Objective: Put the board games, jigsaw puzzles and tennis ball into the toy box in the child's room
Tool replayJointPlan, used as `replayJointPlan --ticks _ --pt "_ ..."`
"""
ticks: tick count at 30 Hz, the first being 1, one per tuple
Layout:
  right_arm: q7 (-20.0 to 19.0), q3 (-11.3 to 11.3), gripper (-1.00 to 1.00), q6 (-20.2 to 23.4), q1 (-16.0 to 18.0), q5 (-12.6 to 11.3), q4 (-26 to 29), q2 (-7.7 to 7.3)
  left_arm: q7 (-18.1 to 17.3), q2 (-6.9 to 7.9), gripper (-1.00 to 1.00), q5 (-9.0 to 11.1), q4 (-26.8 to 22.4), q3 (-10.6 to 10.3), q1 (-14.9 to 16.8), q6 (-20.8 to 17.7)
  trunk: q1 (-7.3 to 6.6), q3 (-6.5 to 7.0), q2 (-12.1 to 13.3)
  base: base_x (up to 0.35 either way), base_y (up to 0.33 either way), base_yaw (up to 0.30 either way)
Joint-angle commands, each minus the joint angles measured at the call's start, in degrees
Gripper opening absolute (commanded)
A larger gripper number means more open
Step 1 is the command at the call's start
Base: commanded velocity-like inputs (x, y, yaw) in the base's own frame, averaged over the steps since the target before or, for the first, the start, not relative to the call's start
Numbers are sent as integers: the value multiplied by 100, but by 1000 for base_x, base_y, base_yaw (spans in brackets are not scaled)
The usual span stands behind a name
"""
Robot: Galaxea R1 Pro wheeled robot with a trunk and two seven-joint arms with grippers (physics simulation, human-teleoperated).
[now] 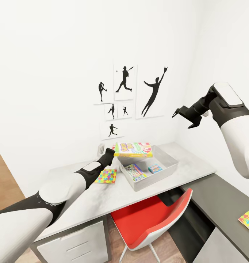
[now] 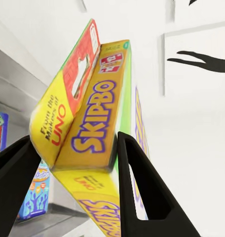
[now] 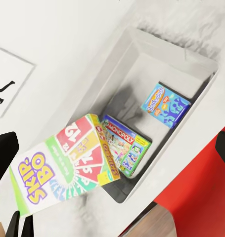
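Note:
My left gripper (image 1: 114, 151) is shut on the Skip-Bo board game (image 1: 133, 149), its black fingers (image 2: 142, 187) on both faces of the box (image 2: 92, 113). The box hangs over the back left rim of the grey toy box (image 1: 167, 157) on the table (image 1: 190, 164). A Monopoly board game (image 3: 124, 143) and a small blue game box (image 3: 165, 104) lie inside. One jigsaw puzzle (image 1: 106, 176) rests on the table left of the toy box, another (image 1: 248, 221) on the lower dark section. My right gripper (image 1: 184, 116) hovers open, high above the table. The tennis ball and bed are out of view.
A red chair (image 1: 150, 219) is tucked under the table's front edge. White drawers (image 1: 73, 244) stand under the left end. The white wall with black baseball silhouettes (image 1: 152, 91) runs right behind the table, and another wall closes the right side.

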State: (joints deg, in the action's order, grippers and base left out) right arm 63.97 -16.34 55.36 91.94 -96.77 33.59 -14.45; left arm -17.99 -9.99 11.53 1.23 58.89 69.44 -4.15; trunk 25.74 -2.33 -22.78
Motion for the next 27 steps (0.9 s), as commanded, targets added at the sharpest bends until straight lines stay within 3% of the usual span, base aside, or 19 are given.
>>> replayJointPlan --ticks 1,9,27 --pt "45 -35 100 14 8 -53 10 -12 -15 -1 -100 60 4 0 6 -18 4 -14 -14 0 0 0" --pt "41 -47 100 -230 16 -53 261 -47 19 -1 -100 53 24 4 8 50 4 -14 -14 0 0 0" --pt "43 -53 100 -262 9 -53 429 -52 -54 -1 -100 37 27 1 8 -52 4 -14 -14 -16 -3 0"
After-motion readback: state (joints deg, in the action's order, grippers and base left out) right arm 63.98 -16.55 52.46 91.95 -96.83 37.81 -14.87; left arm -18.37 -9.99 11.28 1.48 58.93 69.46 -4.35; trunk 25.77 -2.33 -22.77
